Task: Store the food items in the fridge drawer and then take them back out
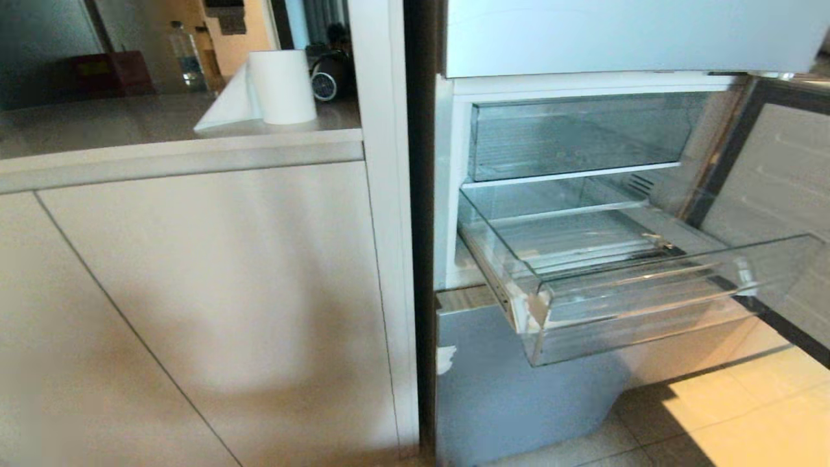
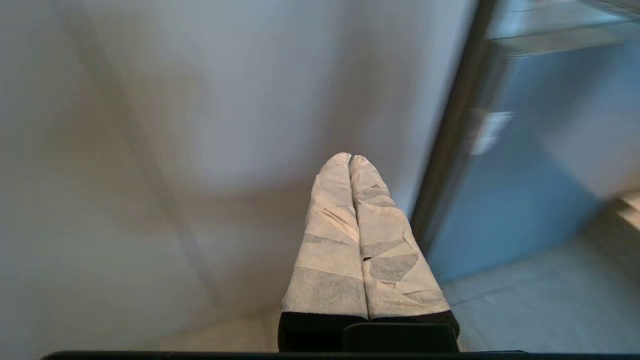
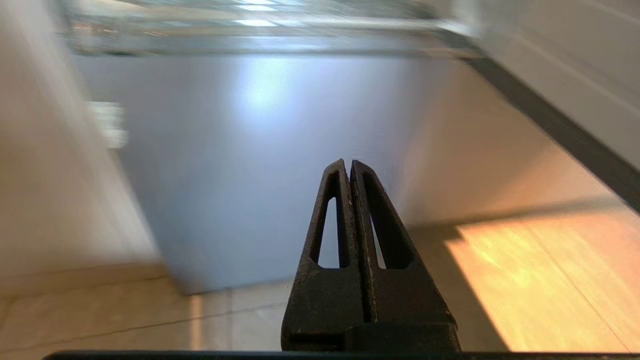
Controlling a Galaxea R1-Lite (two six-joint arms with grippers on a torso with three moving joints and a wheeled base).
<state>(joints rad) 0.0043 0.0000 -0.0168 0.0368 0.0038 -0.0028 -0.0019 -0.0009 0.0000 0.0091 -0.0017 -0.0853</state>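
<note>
Fridge drawer (image 1: 648,305) pulled well out of the pale-blue fridge (image 1: 512,389), hanging over the tiled floor (image 1: 720,415), clear and shallow, ribbed bottom bare as far as can be seen through the plastic. No food items anywhere in the three views: none in the drawer, none on the countertop (image 1: 130,123) beside the paper towel roll (image 1: 282,85), none between any fingers. Above, a second clear drawer (image 1: 570,136) pushed in under the upper door; fridge door (image 1: 778,194) swung open to the right. Judged from this: either the very start, before any fruit is fetched, or the very end, with the drawer emptied again; cannot tell which. Next move calls for finding the red pieces first, likely by turning or driving, since nothing to pick lies within view. Right gripper (image 3: 350,165) clenched on nothing, held low, pointing at the fridge's lower front panel, with the drawer's front edge above and beyond the tips, well apart. Left gripper (image 2: 349,157) likewise pressed shut and empty, tape-wrapped fingers (image 2: 330,240) aimed at the pale cabinet panel (image 2: 200,125) just left of the fridge, farther from the drawer. Neither arm visible from the head.
</note>
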